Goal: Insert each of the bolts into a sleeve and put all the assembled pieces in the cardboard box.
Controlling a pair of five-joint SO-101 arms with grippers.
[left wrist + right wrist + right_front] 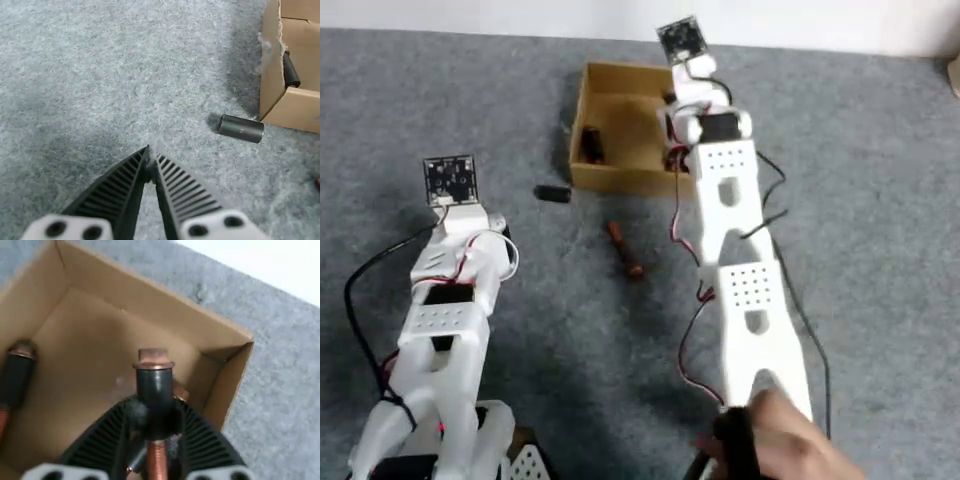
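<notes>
The open cardboard box (pixel 620 165) stands at the back of the grey carpet. My right gripper (pixel 154 412) hangs over its inside, shut on an assembled piece (pixel 153 382), a black sleeve with a copper bolt through it. Another assembled piece (pixel 16 377) lies inside the box (pixel 200 315) by a wall. A loose black sleeve (pixel 552 193) lies on the carpet just outside the box, and a bare copper bolt (pixel 624 250) lies nearer the front. My left gripper (pixel 151 157) is shut and empty, low over the carpet, short of the sleeve (pixel 241 128).
A person's hand (pixel 790 440) rests at the base of the right arm (pixel 735 230). Cables trail beside both arms. The left arm (pixel 445 300) stands at the front left. Open carpet lies between the arms and left of the box (pixel 272 75).
</notes>
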